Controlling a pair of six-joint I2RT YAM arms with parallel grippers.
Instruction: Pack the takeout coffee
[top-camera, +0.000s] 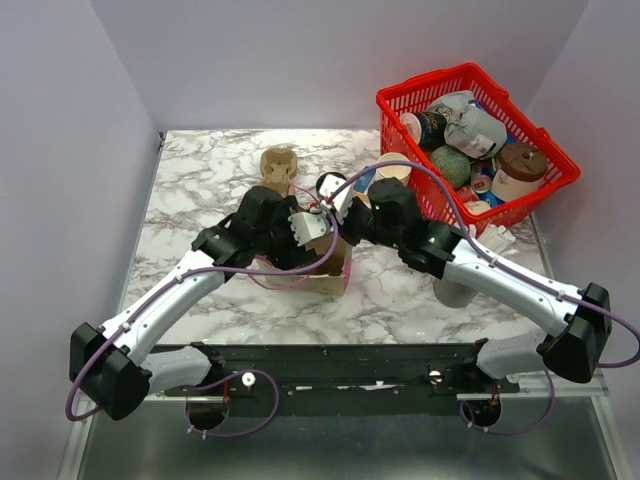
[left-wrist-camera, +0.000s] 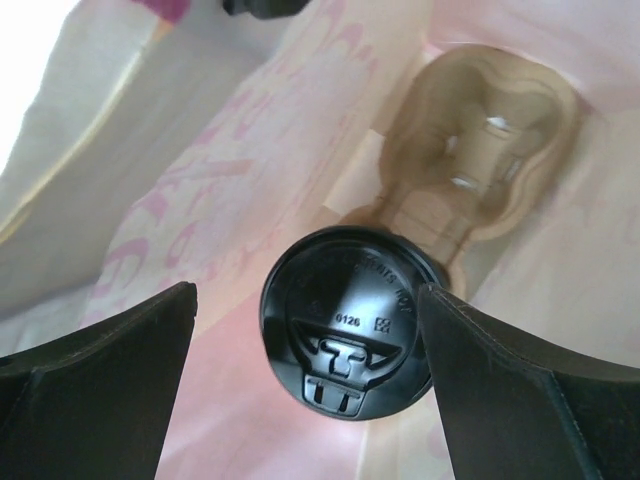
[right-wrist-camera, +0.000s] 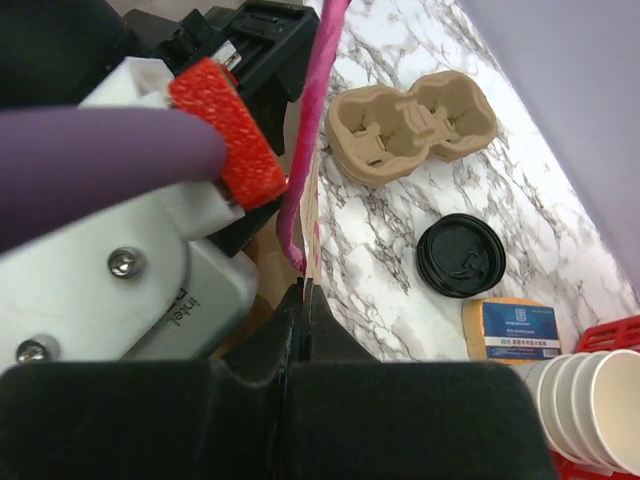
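The takeout coffee (left-wrist-camera: 345, 325) stands inside the paper bag (left-wrist-camera: 250, 150), near its floor. From above I see only its black lid, with a pulp cup carrier (left-wrist-camera: 480, 150) just beyond it. I cannot tell whether the cup sits in that carrier.

My left gripper (left-wrist-camera: 305, 295) hangs in the bag's mouth with its jaws spread as wide as they go. One finger stands on each side of the lid, and it holds nothing. My right gripper (right-wrist-camera: 300, 300) is pinched tight on the bag's rim beside the pink handle (right-wrist-camera: 315, 110), keeping the mouth open.

I judge the cup to be light, with a soft wall that dents under a hard squeeze. The lid is glossy, probably slippery, and may pop off. I would take hold around the wall just below the rim, never by the lid alone.

The lid is embossed "0126" above a sip-flap mark, and a ring of smaller lettering is too fine to read. Outside the bag, a spare black lid (right-wrist-camera: 462, 255) lies beside a card (right-wrist-camera: 515, 325) whose blue label I cannot read.
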